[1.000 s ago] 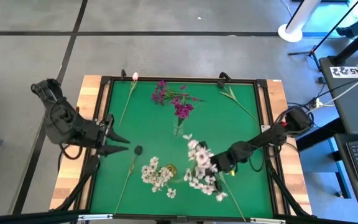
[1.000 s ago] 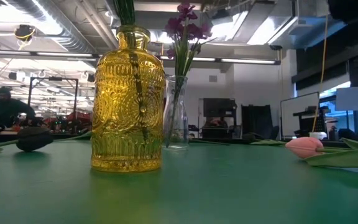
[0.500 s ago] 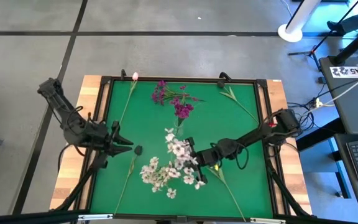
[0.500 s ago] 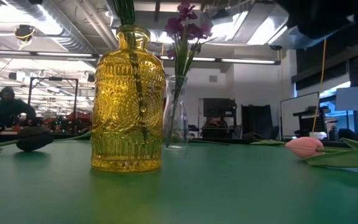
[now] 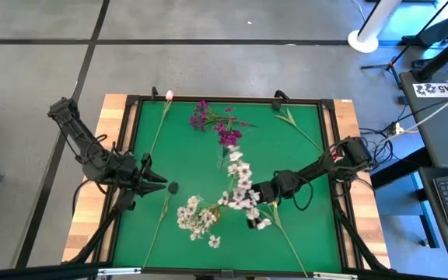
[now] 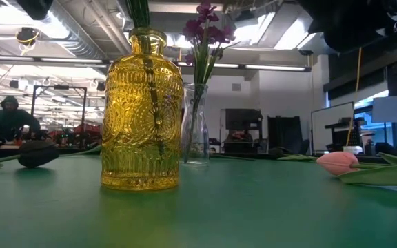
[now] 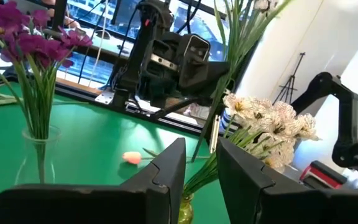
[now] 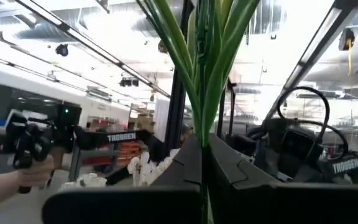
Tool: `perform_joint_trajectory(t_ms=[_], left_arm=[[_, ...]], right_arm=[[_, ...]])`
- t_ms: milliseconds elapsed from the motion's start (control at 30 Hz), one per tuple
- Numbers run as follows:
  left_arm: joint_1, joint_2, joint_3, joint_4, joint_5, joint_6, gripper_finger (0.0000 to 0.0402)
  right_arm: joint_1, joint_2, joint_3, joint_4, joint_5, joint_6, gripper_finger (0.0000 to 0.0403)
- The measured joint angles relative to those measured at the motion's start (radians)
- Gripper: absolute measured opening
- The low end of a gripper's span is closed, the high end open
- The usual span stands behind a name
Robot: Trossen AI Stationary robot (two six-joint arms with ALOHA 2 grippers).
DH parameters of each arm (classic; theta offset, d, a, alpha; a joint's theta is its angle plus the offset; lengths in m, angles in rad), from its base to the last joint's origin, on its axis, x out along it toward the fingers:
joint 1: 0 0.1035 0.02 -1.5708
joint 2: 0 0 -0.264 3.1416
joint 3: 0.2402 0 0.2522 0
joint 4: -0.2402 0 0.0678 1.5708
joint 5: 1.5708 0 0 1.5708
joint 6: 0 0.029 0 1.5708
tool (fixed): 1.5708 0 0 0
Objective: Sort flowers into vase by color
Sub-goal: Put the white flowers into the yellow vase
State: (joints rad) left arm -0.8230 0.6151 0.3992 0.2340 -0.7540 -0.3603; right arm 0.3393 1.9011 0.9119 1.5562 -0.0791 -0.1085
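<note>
Green felt covers the table (image 5: 185,155), where the right gripper (image 5: 257,192) is clamped on a white spray (image 5: 242,187) whose blossoms fan just beyond its fingers, the yellow vase (image 6: 142,110) close beside them, while the left gripper (image 5: 155,183), jaws parted and empty, waits well off across the felt.

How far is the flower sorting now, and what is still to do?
Done: purple flowers stand in the clear vase, white ones in the yellow vase. In hand: the right gripper is shut on a white spray. Left: a pink bud, a dark bud and a green stem on the mat. The left gripper waits.
</note>
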Motion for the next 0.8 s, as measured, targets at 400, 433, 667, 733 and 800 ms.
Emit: perform_joint_trajectory(t_ms=[400,433,667,733,800], left_arm=[[0.000,0.000,0.000,0.000,0.000,0.000,0.0087],[0.000,0.000,0.000,0.000,0.000,0.000,0.0087],[0.000,0.001,0.000,-0.001,0.000,-0.004,0.0087],[0.000,0.001,0.000,-0.004,0.000,-0.004,0.0087],[0.000,0.001,0.000,-0.008,0.000,-0.005,0.0087]], right_arm=[[0.000,0.068,0.030,-0.031,0.009,0.056,0.0001],[0.000,0.085,0.044,-0.032,0.008,0.062,0.0001],[0.000,0.162,0.106,-0.060,0.008,0.078,0.0001],[0.000,0.163,0.106,-0.095,0.008,0.078,0.0001],[0.000,0.163,0.107,-0.114,0.008,0.078,0.0003]])
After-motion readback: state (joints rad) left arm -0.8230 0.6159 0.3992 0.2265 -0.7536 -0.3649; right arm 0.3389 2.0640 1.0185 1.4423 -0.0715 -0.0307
